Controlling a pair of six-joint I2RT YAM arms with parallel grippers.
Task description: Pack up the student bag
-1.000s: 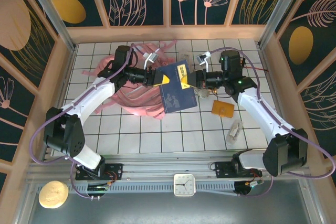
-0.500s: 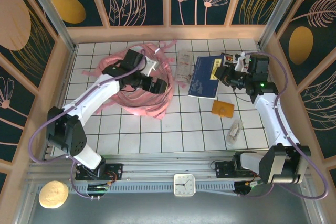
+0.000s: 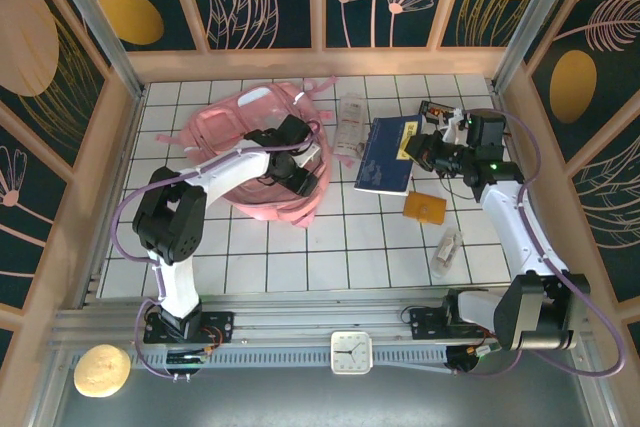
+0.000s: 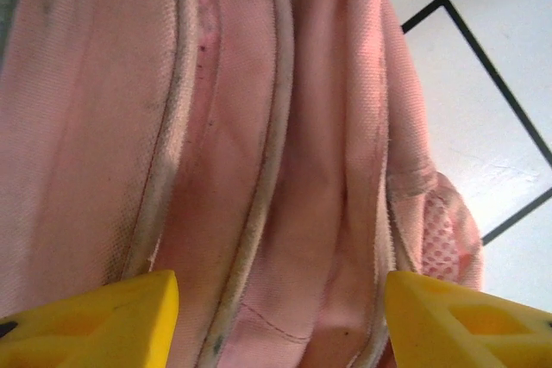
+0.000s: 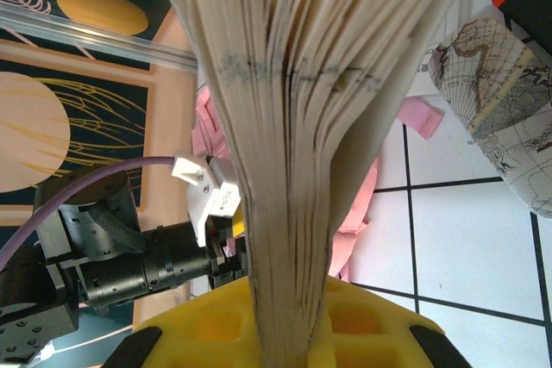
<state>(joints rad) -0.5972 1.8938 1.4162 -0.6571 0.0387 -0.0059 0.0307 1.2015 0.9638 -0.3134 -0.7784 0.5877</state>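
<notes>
Legible text, my remote check: none.

1. Blue book [image 3: 388,152], in my right gripper: yellow label [image 3: 408,139] on the cover carries dark print, too small for me to read.
2. Same book, right wrist view: a faint grey smudge of a stamp across the page edges [image 5: 293,84], no letters I can make out.
3. Clear packet [image 3: 351,125]: printed marks, illegible.
4. Map-printed item [image 5: 504,118]: coastlines and grid lines, no names legible.
5. Clock [image 3: 351,352] on the front rail: dial marks too small to tell.
</notes>
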